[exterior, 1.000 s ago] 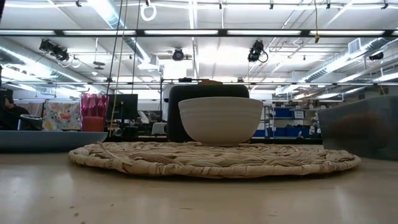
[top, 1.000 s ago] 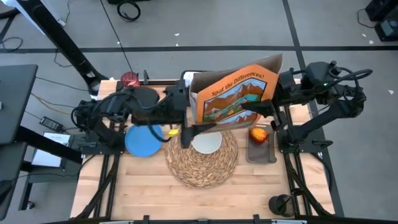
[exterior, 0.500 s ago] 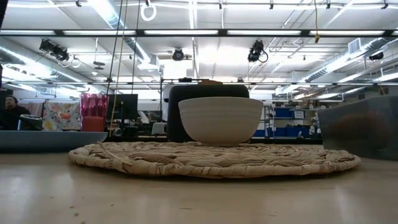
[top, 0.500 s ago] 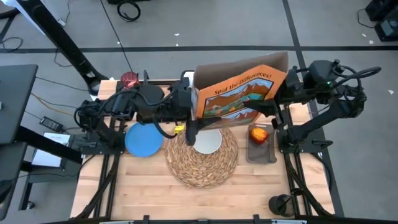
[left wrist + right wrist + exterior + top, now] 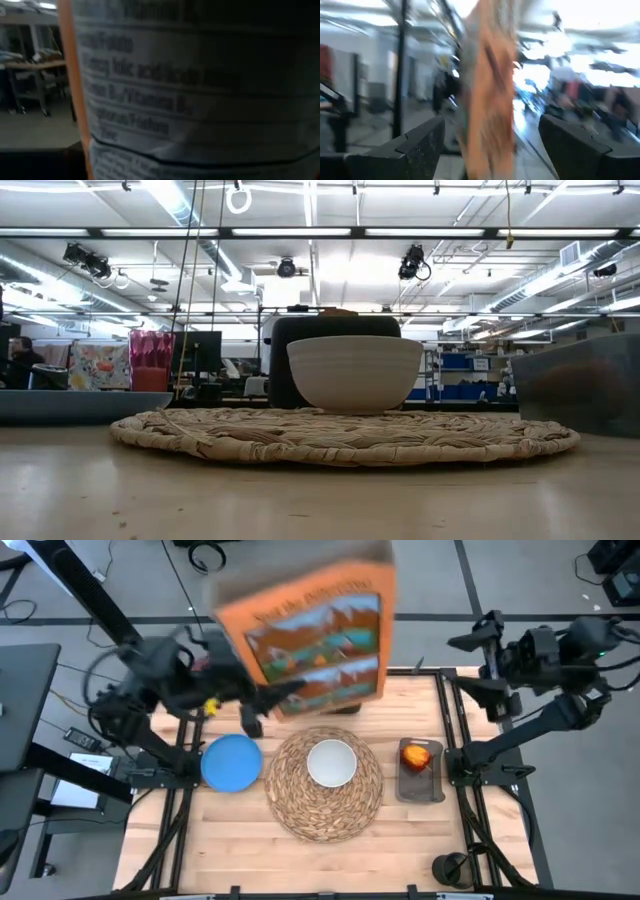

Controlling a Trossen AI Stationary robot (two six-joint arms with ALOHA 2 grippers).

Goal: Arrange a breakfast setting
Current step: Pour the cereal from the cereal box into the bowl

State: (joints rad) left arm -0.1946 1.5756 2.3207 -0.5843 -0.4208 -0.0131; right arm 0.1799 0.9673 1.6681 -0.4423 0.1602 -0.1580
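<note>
left hand [image 5: 262, 700] grasps one cereal box [image 5: 305, 632] — one bowl [image 5: 331, 762], one plate [image 5: 231, 761].

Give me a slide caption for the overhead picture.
Left claw lifts an orange cereal box above a white bowl on a woven placemat.

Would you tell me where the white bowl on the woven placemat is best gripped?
Grip the white bowl by its rim, coming straight down: it sits upright and open on the round woven straw placemat, so one jaw can go inside its wall, one outside.

Orange cereal box [image 5: 315, 640]; blue plate [image 5: 231, 762]; white bowl [image 5: 331, 762]; straw-tan mat [image 5: 325, 810].
</note>
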